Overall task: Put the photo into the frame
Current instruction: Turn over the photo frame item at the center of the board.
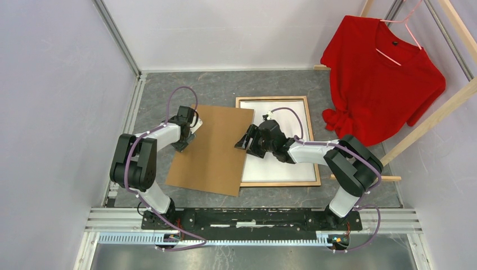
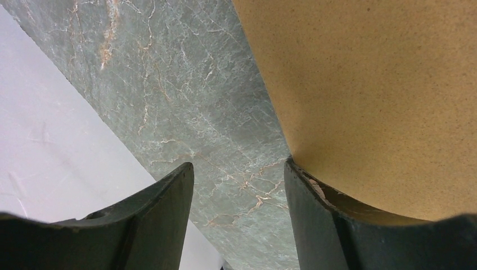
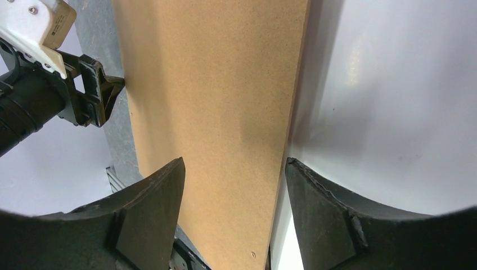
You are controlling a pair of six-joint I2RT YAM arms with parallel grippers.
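The frame (image 1: 278,184) lies back up at the table's middle right, its light wood rails around a white sheet (image 1: 287,118). No printed side shows, so I cannot tell whether that sheet is the photo. A plain brown backing board (image 1: 214,149) lies tilted to its left, its right edge over the frame's left rail. My left gripper (image 1: 185,144) is open at the board's left edge. In the left wrist view only table shows between the fingers (image 2: 239,166), and the board (image 2: 382,84) meets the right finger. My right gripper (image 1: 243,144) (image 3: 235,160) is open over the board's right edge (image 3: 225,112).
A red shirt (image 1: 382,79) hangs on a wooden rack (image 1: 433,121) at the back right. Pale walls close in the left side and the back. A metal rail (image 1: 253,216) carries both arm bases at the near edge. The left gripper (image 3: 95,95) shows in the right wrist view.
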